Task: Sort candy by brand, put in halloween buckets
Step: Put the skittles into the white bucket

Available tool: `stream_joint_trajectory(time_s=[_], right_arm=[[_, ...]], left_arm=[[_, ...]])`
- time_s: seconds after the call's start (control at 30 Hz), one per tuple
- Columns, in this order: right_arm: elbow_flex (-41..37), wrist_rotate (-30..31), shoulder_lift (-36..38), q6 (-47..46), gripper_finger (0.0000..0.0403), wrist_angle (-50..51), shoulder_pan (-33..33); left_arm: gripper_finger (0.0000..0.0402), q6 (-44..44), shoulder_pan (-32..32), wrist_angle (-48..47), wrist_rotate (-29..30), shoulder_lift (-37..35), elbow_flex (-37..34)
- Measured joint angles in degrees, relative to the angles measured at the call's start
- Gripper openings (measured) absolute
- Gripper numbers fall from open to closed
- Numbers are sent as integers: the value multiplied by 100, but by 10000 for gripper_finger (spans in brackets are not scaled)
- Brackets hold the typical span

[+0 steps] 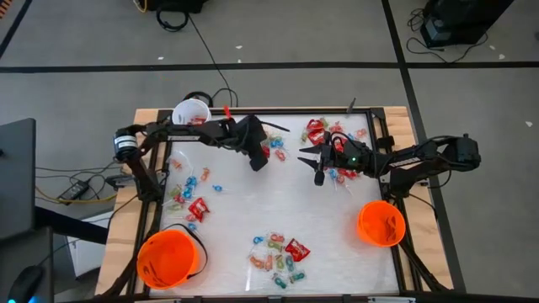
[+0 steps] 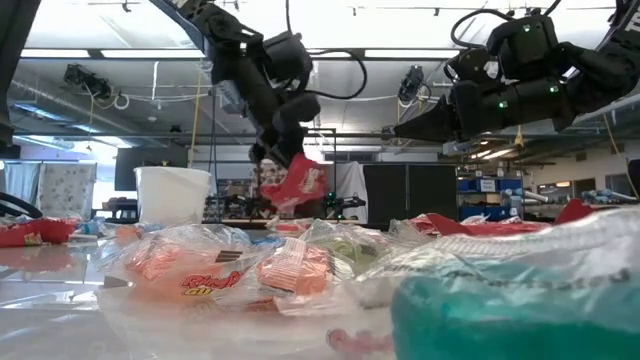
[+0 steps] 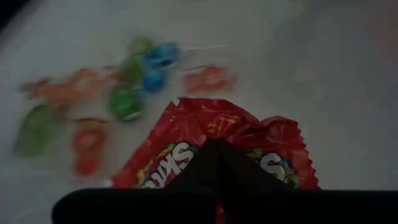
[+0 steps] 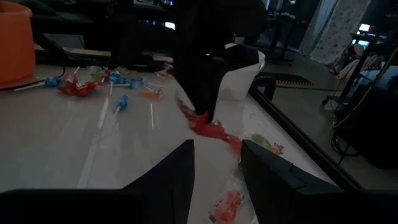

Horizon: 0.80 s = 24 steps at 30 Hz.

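Observation:
My left gripper (image 1: 258, 160) hovers over the table's far middle, shut on a red rectangular candy packet (image 2: 303, 181), which the right wrist view also shows as the packet (image 4: 207, 126). My right gripper (image 1: 308, 156) is open, raised just right of it, fingers pointing toward the left arm and touching nothing. Loose candy lies in piles: far right (image 1: 324, 131), left (image 1: 189, 195), near middle (image 1: 278, 252). The white pail (image 1: 192, 112) stands at the far left. Orange buckets stand at the near left (image 1: 168, 257) and the right (image 1: 381, 223). My left gripper pinches the red packet between its two shut fingers around the middle of the wrapper (image 3: 214, 134), coming from above and pointing down. The packet is lifted clear of the table and hangs crumpled below the fingertips (image 2: 290, 155).
Lollipops and green, orange and blue wrapped pieces (image 3: 127, 93) lie on the white table surface beneath the held packet. A wooden frame (image 1: 126, 210) borders the table. Bare surface stretches between the piles around the table's middle (image 1: 286, 202). Cables run on the floor beyond the far edge.

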<state>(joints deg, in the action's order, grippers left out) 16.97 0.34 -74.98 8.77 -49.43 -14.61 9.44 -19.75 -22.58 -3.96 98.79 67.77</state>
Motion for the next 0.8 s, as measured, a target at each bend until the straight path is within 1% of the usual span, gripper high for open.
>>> stream_joint_trajectory(time_s=[0.07,0.13,0.3,0.43,0.53,0.7,0.8], right_arm=[[0,1,0,0,144,6,1],[0,0,0,1,144,26,2],[0,0,0,1,144,43,0],[0,1,0,0,144,46,1],[0,0,0,-2,144,57,2],[-2,0,0,-2,144,84,1],[-2,0,0,-2,144,81,0]], left_arm=[[26,-46,99,-12,33,84,-7],[48,-150,215,-42,238,120,-13],[120,-355,406,-41,926,111,-13],[166,-609,410,-131,1016,182,-52],[179,-623,409,-314,1012,330,-203],[181,-625,407,-221,1033,618,-425],[179,-624,411,-178,1335,739,-435]])
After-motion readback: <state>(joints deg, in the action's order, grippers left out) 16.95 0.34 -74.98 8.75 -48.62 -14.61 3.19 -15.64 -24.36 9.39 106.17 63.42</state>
